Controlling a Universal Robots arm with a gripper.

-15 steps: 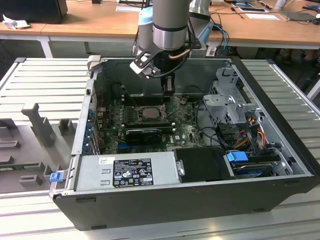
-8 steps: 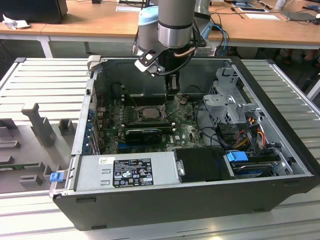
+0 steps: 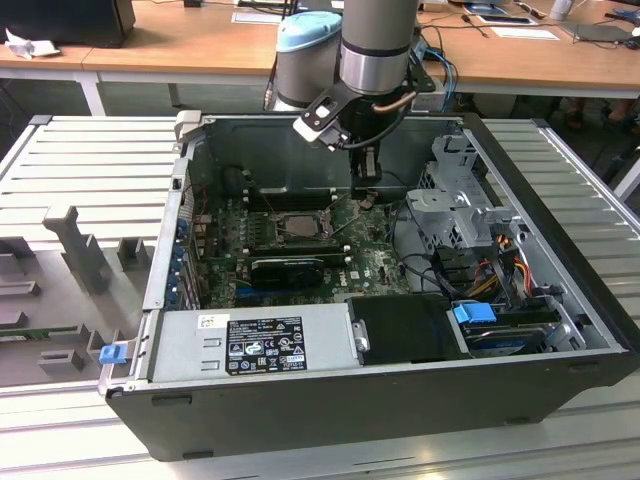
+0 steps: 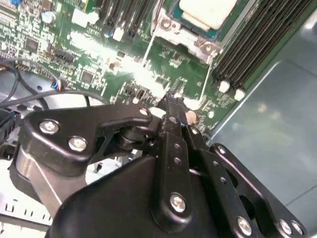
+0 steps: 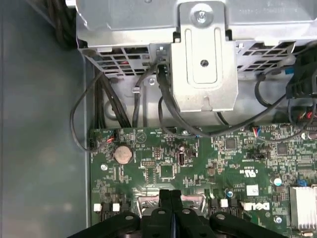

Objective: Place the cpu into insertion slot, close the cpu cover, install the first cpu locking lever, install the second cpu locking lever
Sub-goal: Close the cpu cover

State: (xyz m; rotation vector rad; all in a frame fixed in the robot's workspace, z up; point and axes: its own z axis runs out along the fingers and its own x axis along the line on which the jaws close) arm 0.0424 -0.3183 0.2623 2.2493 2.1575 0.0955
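Observation:
The cpu lies pale and flat in the insertion slot on the green motherboard. The cpu cover lies down around it as a metal frame. Two thin wire locking levers run from the cover's corners toward my gripper. In the exterior view one lever slants up on the slot's right. My gripper hangs just right of the slot with its black fingers pressed together. Its tips sit at the levers' free ends; I cannot tell whether they touch a lever.
Long black memory slots flank the socket. A metal drive cage with looping black cables stands past the board's edge. The case walls ring the board, with the power supply in front. A coin cell sits on the board.

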